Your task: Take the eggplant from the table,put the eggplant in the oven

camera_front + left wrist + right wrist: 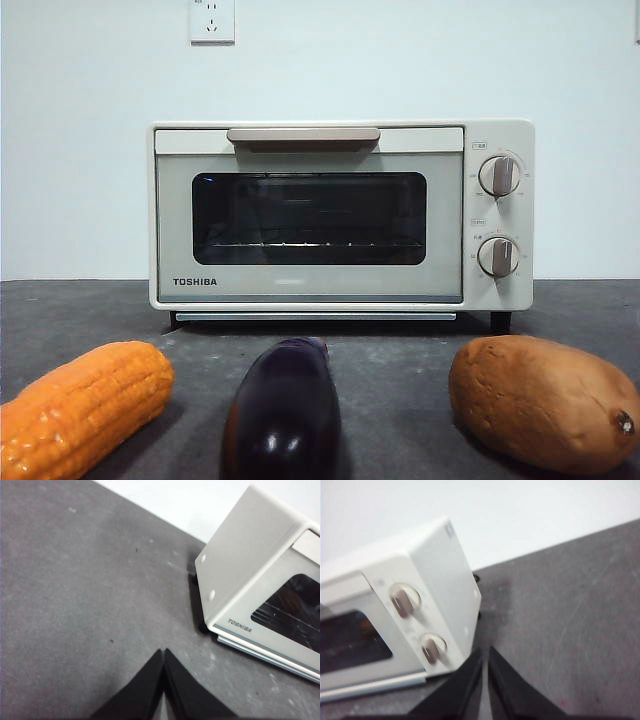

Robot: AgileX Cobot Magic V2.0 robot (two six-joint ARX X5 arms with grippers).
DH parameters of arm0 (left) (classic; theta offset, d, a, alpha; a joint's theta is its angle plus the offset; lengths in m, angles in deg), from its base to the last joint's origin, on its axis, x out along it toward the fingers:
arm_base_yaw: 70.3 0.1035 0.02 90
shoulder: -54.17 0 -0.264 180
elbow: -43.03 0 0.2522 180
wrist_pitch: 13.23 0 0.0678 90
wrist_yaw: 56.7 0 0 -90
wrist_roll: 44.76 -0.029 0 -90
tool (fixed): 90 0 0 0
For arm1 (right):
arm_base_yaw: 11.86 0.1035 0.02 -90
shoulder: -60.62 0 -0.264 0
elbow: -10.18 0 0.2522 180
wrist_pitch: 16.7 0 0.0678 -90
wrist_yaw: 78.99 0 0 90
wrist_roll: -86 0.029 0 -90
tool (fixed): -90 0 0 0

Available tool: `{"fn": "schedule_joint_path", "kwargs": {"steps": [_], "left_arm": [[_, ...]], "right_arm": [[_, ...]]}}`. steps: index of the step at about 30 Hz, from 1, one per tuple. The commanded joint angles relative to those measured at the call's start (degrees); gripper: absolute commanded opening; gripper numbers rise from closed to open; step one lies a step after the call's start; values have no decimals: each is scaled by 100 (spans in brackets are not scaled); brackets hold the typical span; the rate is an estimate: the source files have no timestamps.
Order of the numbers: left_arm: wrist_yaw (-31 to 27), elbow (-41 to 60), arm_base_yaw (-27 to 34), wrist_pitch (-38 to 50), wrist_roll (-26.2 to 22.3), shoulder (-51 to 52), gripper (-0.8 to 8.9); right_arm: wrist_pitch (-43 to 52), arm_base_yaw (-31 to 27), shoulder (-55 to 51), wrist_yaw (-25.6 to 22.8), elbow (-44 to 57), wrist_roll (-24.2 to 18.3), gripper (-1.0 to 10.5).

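1. Glossy dark purple, elongated eggplant (283,412) lying on the dark grey matte table (390,380), between orange corn cob (85,405) and brown sweet potato (540,400), before the cream-beige toaster oven (340,215), door closed.
2. Probably light, firm, slick-skinned; best pinched across the thick middle.
3. Left gripper (164,652) and right gripper (484,652) both pressed together, empty, flanking the oven.
4. Readable: "TOSHIBA" on the door.

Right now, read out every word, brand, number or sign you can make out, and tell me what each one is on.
"TOSHIBA": on the oven door's lower left corner, front view; it shows again in the left wrist view.
Small marks around the two knobs: too small to read.
A mark on the oven's top corner, right wrist view: blurred.
Wall socket: its print is unreadable.
Nothing on the eggplant.
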Motion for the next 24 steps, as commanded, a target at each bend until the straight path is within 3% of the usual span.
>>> {"fn": "schedule_joint_path", "kwargs": {"steps": [1, 9, 14, 20, 24], "left_arm": [[33, -411, 9, -136, 26, -179, 6], [326, -1397, 9, -358, -79, -1091, 6], [529, -2138, 9, -597, -505, -1915, 6], [848, -3010, -2, -1040, -916, -2870, 6], [1152, -3467, -2, -1241, -1082, -3410, 6]], "right_arm": [[-203, -7, 24, -4, -424, 98, 5], [-844, -7, 640, -2, -1633, 92, 5], [-1316, -7, 1386, 111, -2404, -68, 5], [-2227, -4, 2430, 621, -3458, -461, 5], [-2942, -4, 3088, 949, -4192, -468, 9]]}}
